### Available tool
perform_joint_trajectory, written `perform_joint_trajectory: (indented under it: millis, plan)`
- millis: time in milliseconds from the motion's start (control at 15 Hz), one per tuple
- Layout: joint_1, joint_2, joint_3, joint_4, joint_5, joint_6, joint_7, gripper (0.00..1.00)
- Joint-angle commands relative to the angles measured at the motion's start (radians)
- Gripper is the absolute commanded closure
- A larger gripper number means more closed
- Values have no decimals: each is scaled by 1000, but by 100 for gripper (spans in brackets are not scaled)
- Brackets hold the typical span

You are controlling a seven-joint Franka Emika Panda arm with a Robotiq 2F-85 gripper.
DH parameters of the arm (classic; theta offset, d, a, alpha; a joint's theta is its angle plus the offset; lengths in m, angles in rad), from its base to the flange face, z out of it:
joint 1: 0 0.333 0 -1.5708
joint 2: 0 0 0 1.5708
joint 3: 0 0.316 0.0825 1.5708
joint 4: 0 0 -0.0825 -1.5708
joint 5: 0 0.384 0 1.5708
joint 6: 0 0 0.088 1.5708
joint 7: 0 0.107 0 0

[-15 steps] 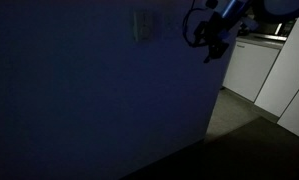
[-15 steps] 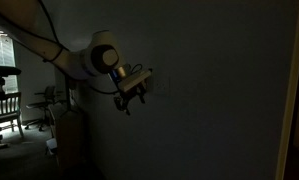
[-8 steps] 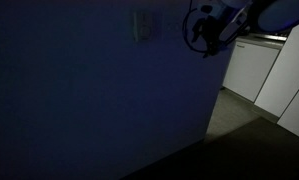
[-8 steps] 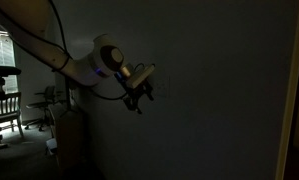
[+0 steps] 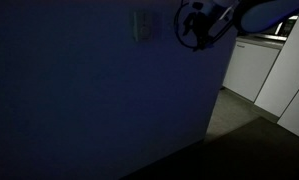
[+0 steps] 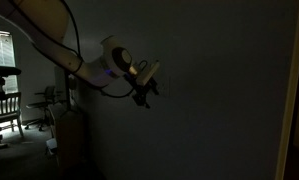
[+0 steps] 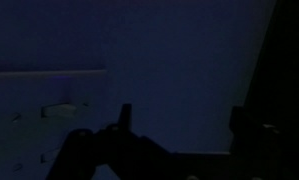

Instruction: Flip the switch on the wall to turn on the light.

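Room is dark, so the light is off and the flip isn't done yet. The switch (image 5: 144, 25) is a pale plate high on the wall (image 5: 89, 100). I can make it out in an exterior view and the wrist view, and can't read the toggle position. The claw (image 5: 195, 30) is up at switch height, beside the plate but apart from it, no contact. The wrist view is near black: two finger silhouettes stand apart with nothing between them, so I judge the claw (image 7: 184, 125) spread and empty. Left to do: close the gap, push the toggle, confirm the light.
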Motion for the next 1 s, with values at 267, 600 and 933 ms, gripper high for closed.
perform_joint_trajectory:
  millis: [267,600,933]
  plan:
    - [-16,140,-16,139,-36,102,9,0]
    - [-4,149,-18,179,-80,110,20,0]
    - [-10,152,-23,183,-105,118,33,0]
